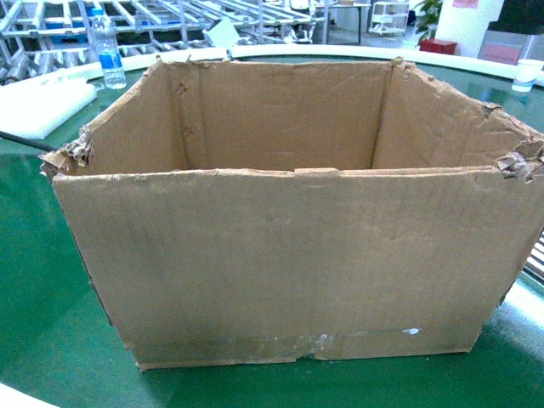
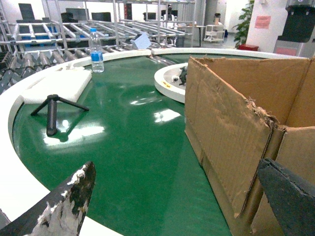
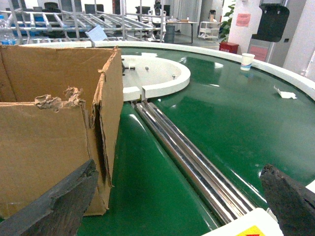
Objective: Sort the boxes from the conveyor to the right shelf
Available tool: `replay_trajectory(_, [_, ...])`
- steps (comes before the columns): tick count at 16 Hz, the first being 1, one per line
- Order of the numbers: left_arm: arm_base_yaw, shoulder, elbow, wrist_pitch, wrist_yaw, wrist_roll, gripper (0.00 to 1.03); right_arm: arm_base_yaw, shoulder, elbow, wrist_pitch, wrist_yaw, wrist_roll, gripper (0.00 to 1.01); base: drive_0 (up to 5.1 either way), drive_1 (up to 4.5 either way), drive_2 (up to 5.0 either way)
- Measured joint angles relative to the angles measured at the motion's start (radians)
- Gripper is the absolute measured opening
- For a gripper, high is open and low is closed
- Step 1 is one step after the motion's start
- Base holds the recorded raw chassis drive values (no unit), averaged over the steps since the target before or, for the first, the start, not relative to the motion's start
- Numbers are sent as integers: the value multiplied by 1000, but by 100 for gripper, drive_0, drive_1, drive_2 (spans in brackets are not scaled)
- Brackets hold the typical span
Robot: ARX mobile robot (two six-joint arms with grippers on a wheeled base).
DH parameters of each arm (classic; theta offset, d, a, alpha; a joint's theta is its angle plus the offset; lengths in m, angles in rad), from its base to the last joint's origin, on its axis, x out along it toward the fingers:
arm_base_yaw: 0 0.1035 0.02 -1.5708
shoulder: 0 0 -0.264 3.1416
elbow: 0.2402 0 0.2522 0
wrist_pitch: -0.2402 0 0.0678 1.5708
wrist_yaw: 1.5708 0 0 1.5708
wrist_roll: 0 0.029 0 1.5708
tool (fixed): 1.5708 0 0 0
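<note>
box (image 1: 289, 255) upright on green belt (image 1: 42, 314), right in front | left claw (image 2: 172, 201) wide at its left corner | right claw (image 3: 177, 196) wide at right corner, flanking for a squeeze-lift

Head cam faces box (image 1: 289, 255) front wall, close, slanting down. Left wrist looks along its left side, right wrist its right; all share box and belt (image 2: 128, 147).

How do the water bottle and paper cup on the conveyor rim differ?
The water bottle is tall, clear, blue-labelled; the paper cup is short and white. The bottle stands at far left behind the cardboard box, the cup at far right. Both stand upright by the conveyor.
</note>
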Motion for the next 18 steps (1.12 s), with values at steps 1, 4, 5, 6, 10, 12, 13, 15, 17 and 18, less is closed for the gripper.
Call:
replay_trajectory(1, [0,0,0,0,0,0,98,0,0,0,0,0,0,98,0,0,0])
replay_trajectory(4, [0,0,0,0,0,0,98,0,0,0,0,0,0,98,0,0,0])
replay_trajectory(5, [0,0,0,0,0,0,98,0,0,0,0,0,0,98,0,0,0])
replay_trajectory(6, [0,0,0,0,0,0,98,0,0,0,0,0,0,98,0,0,0])
replay_trajectory(10, [0,0,0,0,0,0,98,0,0,0,0,0,0,98,0,0,0])
replay_trajectory(12, [0,0,0,0,0,0,98,0,0,0,0,0,0,98,0,0,0])
replay_trajectory(13, [0,0,0,0,0,0,98,0,0,0,0,0,0,98,0,0,0])
replay_trajectory(15, [0,0,0,0,0,0,98,0,0,0,0,0,0,98,0,0,0])
replay_trajectory(17, [0,0,0,0,0,0,98,0,0,0,0,0,0,98,0,0,0])
replay_trajectory(18, [0,0,0,0,0,0,98,0,0,0,0,0,0,98,0,0,0])
